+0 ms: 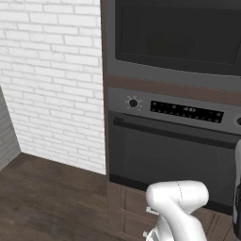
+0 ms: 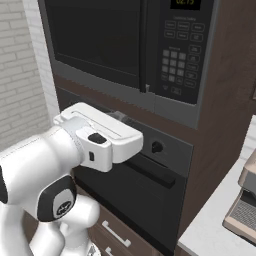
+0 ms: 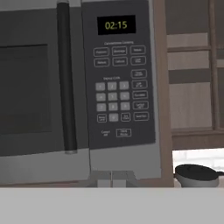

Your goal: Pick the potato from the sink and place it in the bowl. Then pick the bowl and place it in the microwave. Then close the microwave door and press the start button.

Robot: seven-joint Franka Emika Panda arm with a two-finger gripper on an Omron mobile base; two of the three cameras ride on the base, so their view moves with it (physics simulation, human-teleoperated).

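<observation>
A: How many appliances are stacked in that dark wood column?

B: Two. One microwave (image 2: 125, 45) on top, one oven (image 1: 174, 150) below it. The microwave door (image 3: 35, 92) is shut, with a single dark vertical handle (image 3: 65, 78) along its right edge.

A: And beside the handle?

B: One keypad panel (image 3: 119, 78) with one display (image 3: 116, 25) reading 02:15 in yellow digits. Below that sit rows of pale buttons; their labels are too blurred to read.

A: The oven?

B: One round knob (image 1: 133, 102) at the left of its control strip, one dark display strip (image 1: 186, 111) to the right of the knob, one bar handle (image 1: 174, 131) across the top of the door. Under the oven, wooden drawers (image 2: 117, 232) with pale handles, two handles partly visible in the right base view.

A: The gripper?

B: Its jaws are closed with nothing between them. The white hand (image 2: 100, 137) is held up level with the top of the oven, just under the microwave, pointing at it.

A: Potato, bowl?

B: I can't tell where they are; the shut door's window is too dark to see through.

A: Anything else?

B: One white brick wall (image 1: 52, 80) to the left, a wooden floor (image 1: 47, 197), a pale bench (image 2: 215, 235) on the right carrying one grey machine (image 2: 245, 200), and one dark round object (image 3: 196, 174) low in the hand view.
</observation>
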